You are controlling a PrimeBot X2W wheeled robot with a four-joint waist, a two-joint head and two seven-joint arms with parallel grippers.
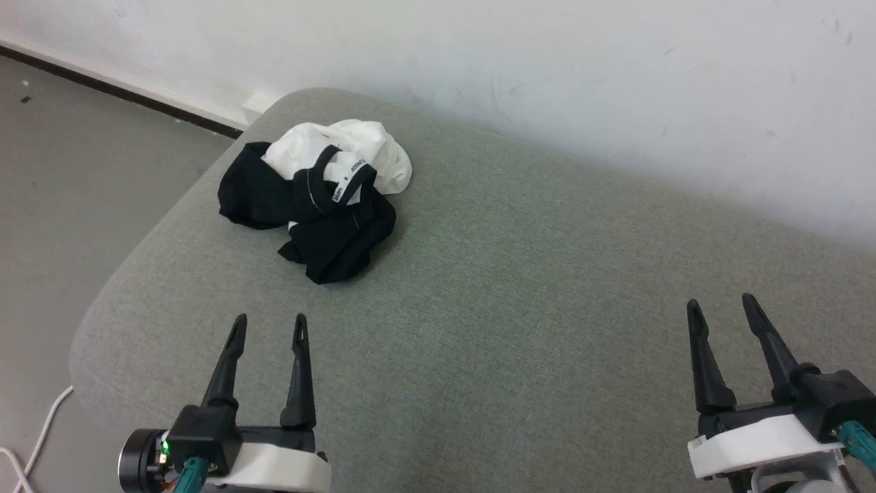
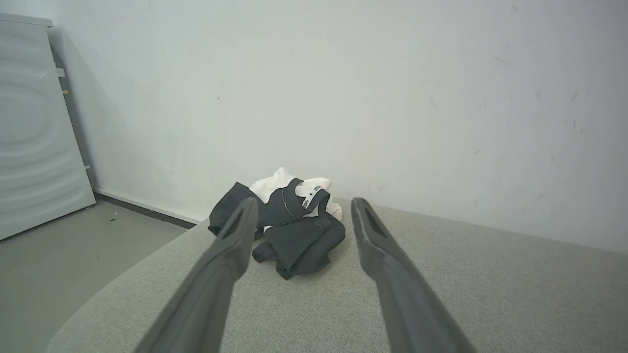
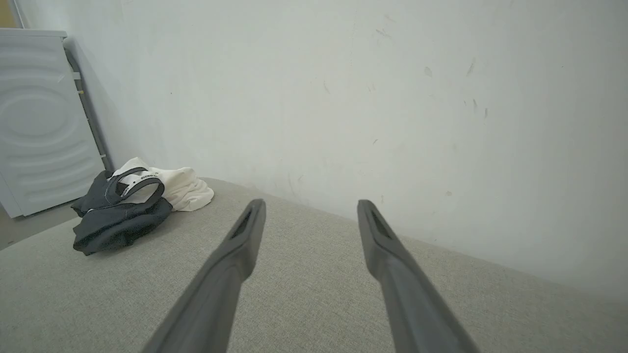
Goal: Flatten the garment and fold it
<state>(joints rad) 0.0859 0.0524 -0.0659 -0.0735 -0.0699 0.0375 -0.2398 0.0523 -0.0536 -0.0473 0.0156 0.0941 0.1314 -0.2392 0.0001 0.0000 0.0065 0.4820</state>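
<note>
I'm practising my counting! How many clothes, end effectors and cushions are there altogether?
garment: 1
end effectors: 2, the left end effector and the right end effector, both open
grey cushion: 1
Total: 4

Soft, even, fairly bright light; faint shadows, no glare; wrist views bend at edges, near jaws blurred.

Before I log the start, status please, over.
Left gripper open, right gripper open, both empty. Garment crumpled on grey cushion, far left. Nothing in the way.

head overhead; wrists low, only left toward garment [image 1: 321,229]
</note>
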